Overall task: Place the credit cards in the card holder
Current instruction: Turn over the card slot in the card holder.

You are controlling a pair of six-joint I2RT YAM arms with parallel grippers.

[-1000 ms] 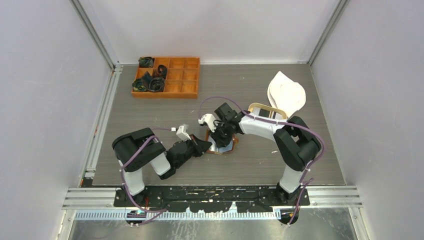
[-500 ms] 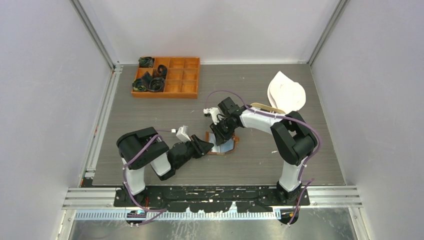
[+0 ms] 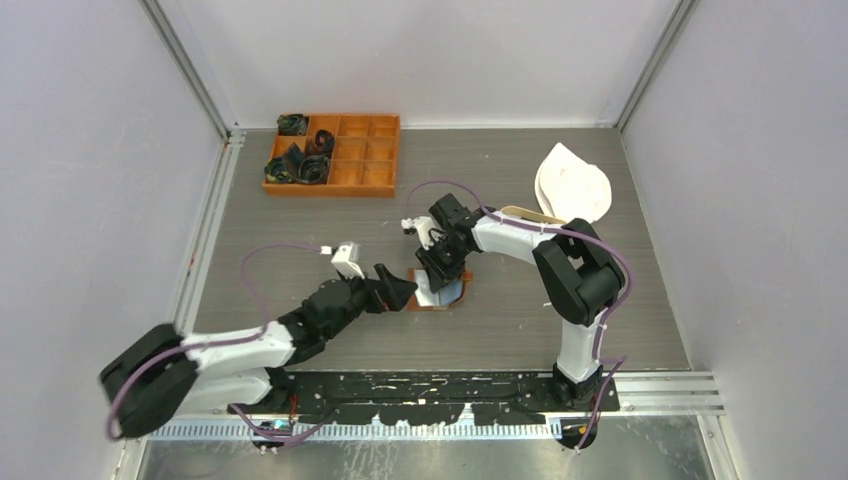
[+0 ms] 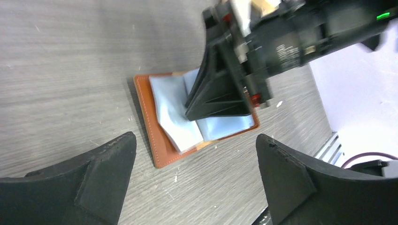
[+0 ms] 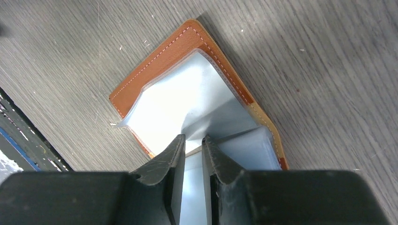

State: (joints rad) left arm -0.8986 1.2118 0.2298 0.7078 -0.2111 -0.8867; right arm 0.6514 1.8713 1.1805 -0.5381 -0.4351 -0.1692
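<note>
My left claw (image 4: 195,143) hangs spread wide over the open card holder (image 5: 159,51) on the counter (image 5: 305,70). My right claw (image 5: 192,138), nearly pressed together, touches its pale sleeves; whether it pinches anything I cannot tell. The lettering (image 4: 287,50) on its body is too blurred to read.

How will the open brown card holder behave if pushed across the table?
The card holder lies flat and thin, so it would probably slide rather than tip. Its clear sleeves buckle and curl, so they are likely floppy.
</note>
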